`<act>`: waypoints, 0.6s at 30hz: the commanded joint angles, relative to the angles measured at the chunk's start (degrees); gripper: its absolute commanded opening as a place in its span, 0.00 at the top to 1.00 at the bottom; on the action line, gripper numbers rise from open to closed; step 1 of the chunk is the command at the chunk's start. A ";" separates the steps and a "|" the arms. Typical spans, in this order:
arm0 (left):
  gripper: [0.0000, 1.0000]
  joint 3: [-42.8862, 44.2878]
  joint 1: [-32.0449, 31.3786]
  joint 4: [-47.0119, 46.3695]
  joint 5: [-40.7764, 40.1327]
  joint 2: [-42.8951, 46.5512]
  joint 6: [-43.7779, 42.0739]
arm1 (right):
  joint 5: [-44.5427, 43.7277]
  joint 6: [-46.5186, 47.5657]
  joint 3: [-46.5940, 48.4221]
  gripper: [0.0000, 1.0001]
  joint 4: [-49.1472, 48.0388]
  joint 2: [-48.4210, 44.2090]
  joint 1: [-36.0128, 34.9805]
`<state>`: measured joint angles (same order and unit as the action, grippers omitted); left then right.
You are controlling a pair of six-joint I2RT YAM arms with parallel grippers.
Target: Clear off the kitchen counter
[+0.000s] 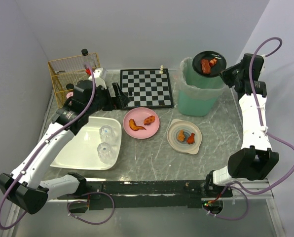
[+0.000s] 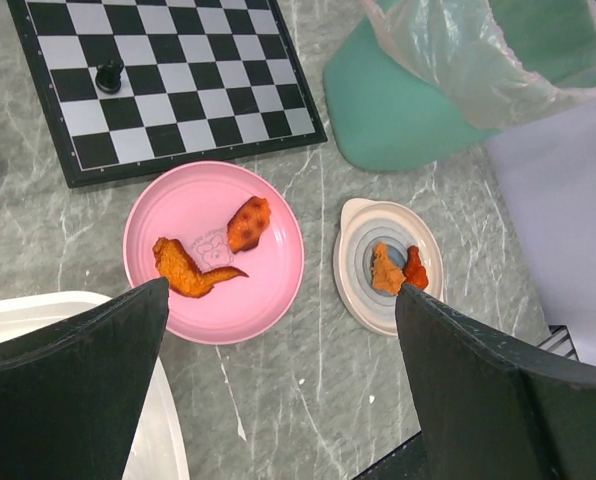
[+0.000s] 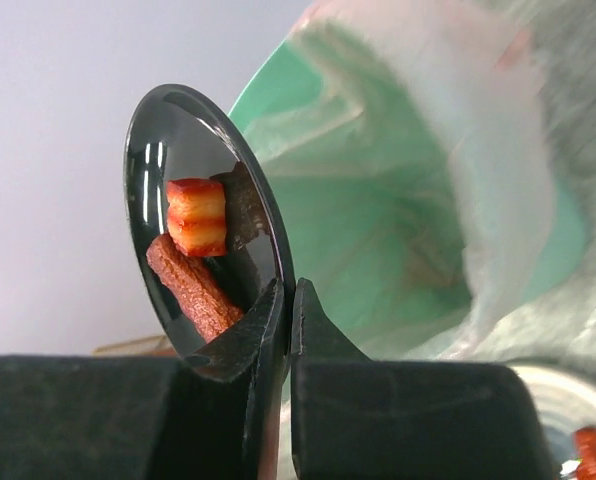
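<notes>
black fingers of the right gripper fill the bottom of the right wrist view, pinched shut on the rim of a glossy black plate. two scraps sit on it, a red-orange block and a brown strip. beyond them gapes the green bin with its clear liner.

in the left wrist view the left gripper hangs with its jaws spread wide and nothing between them. below it are a pink plate carrying two orange pieces and, just beside it, a small pale dish with two more. both rest on the kitchen counter, near the chessboard and the white tub.

from above, the black plate is held over the bin's far right rim. it is level enough that the food lies on it, so the emptying looks not yet done. the counter spreads under plates, chessboard, tub and bin.

to do this well, i would first bring the plate's centre over the middle of the mouth. then roll the wrist slowly so the low edge points into the liner, not across the rim. the hold is on the rim alone, so a jerk could swivel the plate. glazed scraps may cling and want a steeper tilt. keep the plate's edge off the loose liner.
</notes>
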<state>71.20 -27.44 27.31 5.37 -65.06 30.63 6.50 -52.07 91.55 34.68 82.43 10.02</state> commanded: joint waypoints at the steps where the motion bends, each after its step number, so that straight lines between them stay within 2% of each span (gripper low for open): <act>1: 0.01 -0.45 0.46 -1.65 1.40 0.81 -0.93 | -9.37 5.30 3.63 1.00 -1.46 0.18 0.09; 4: 0.01 -0.71 0.46 -1.91 1.49 0.72 -1.01 | -13.79 8.29 2.85 1.00 -1.36 -0.17 0.09; 9: 0.01 -0.97 0.46 -2.61 2.81 -0.16 -0.84 | -16.43 15.14 2.58 1.00 -2.51 0.70 -0.79; 18: 0.01 -1.85 0.55 -3.32 3.07 -0.51 -0.40 | -29.69 29.12 5.92 1.00 -4.17 3.25 -8.87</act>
<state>69.60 -27.18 26.70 7.31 -65.43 30.63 -15.51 -30.70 93.76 35.59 85.30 4.45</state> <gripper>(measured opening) 0.994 0.056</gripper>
